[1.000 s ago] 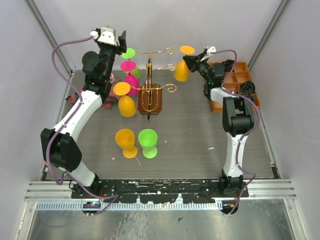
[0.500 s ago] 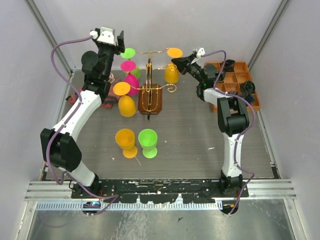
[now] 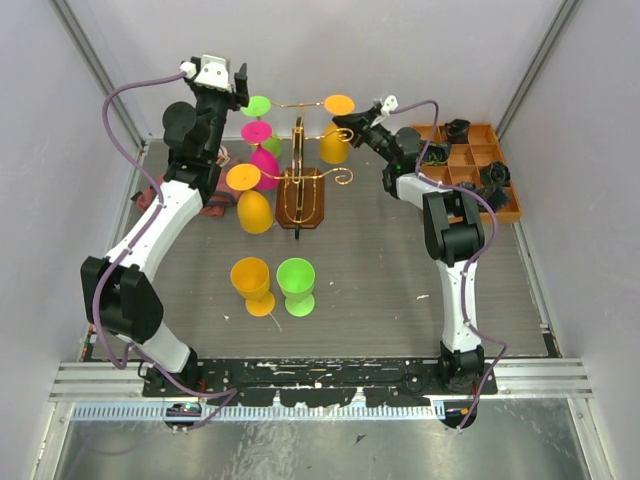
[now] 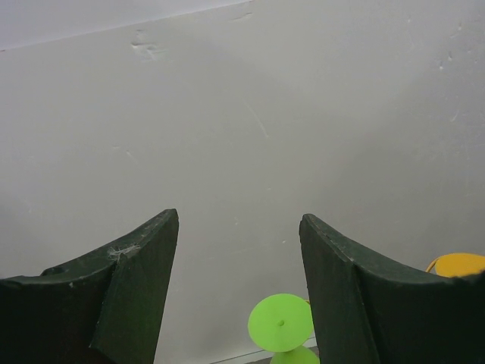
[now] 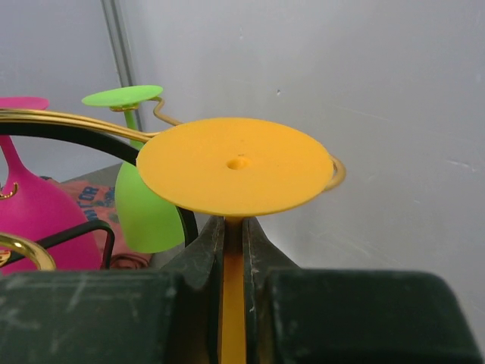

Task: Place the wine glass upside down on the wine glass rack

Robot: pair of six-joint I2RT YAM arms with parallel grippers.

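Right gripper (image 5: 233,254) is pressed together on the stem of the orange wine glass (image 5: 239,167), pinching it just under the foot. The glass is inverted: foot up, bowl down. In the top view the wine glass sits at the right side of the rack (image 3: 300,200), by its far right scroll arm. The foot is about level with that arm's curled tip and the bowl hangs clear of the tabletop (image 3: 380,260). In the right wrist view a gold curl of the rack shows just behind and to the right of the foot, and a gold wire runs in under the foot's left edge. Cannot tell whether the stem sits in the wire or the foot bears on it. Left gripper (image 4: 239,224) is spread wide and holds nothing; it is raised above the rack's far left side and faces the back wall. Three glasses hang inverted on the rack's left side: the hanging green glass (image 3: 257,106) farthest back, the pink glass (image 3: 263,165) nearer, and the yellow glass (image 3: 254,212) nearest. In front of the rack, toward the arm bases, the standing orange glass (image 3: 250,275) and the standing green glass (image 3: 296,280) are upright, side by side. The orange tray (image 3: 472,152) lies well to the right of the rack, with small dark parts (image 3: 497,177) in its compartments.
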